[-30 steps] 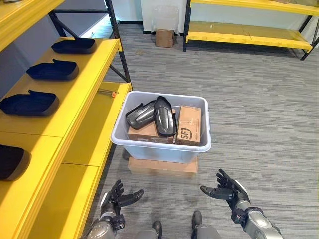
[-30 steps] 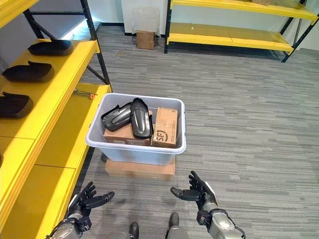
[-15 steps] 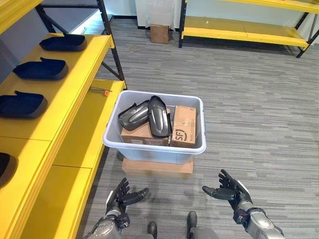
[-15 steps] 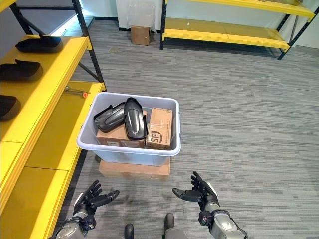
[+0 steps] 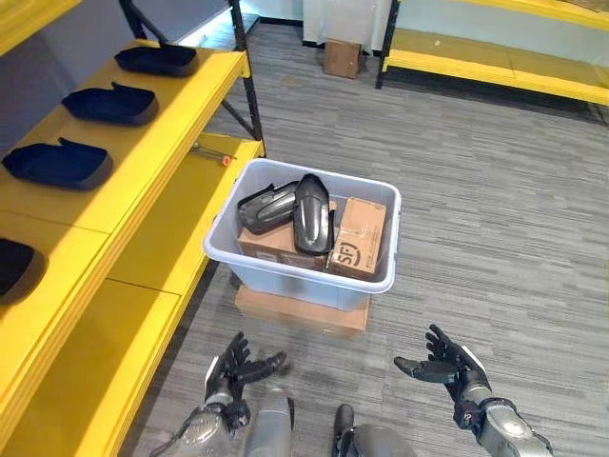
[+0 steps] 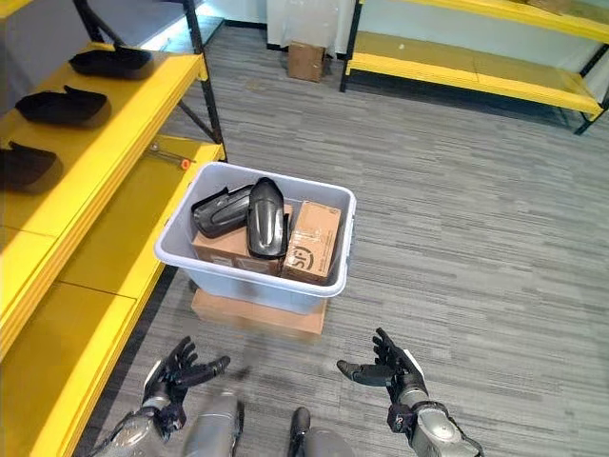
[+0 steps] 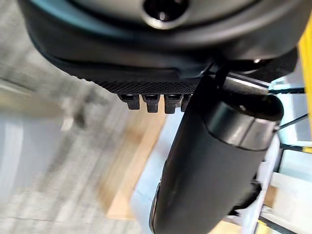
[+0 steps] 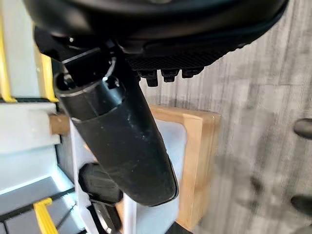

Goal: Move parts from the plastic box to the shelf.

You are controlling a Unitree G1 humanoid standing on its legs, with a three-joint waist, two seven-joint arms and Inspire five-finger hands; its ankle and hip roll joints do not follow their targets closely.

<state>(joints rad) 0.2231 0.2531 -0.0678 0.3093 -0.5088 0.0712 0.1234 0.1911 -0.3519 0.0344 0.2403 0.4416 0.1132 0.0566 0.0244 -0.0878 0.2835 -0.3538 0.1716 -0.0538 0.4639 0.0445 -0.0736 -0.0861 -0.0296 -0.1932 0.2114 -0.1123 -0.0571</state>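
Nearest the camera, the left hand (image 5: 233,365) and the right hand (image 5: 447,361) hover above the grey floor (image 5: 495,209) with fingers spread, holding nothing; just beyond them the plastic box (image 5: 304,276) rests on a flat cardboard slab (image 5: 300,312); inside it two dark parts (image 5: 290,209) lie on cardboard cartons (image 5: 357,238); on the robot's left, the yellow shelf (image 5: 143,181) carries more dark parts (image 5: 105,103) in a row.

Pale grey plastic box (image 5: 301,271), smooth and faintly glossy. Inside, glossy black plastic parts (image 5: 312,213) over matt brown cardboard cartons (image 5: 358,238). At nine o'clock, yellow painted metal shelf (image 5: 143,176), smooth with slight sheen. Underneath, grey carpet (image 5: 495,219), rough and streaked.
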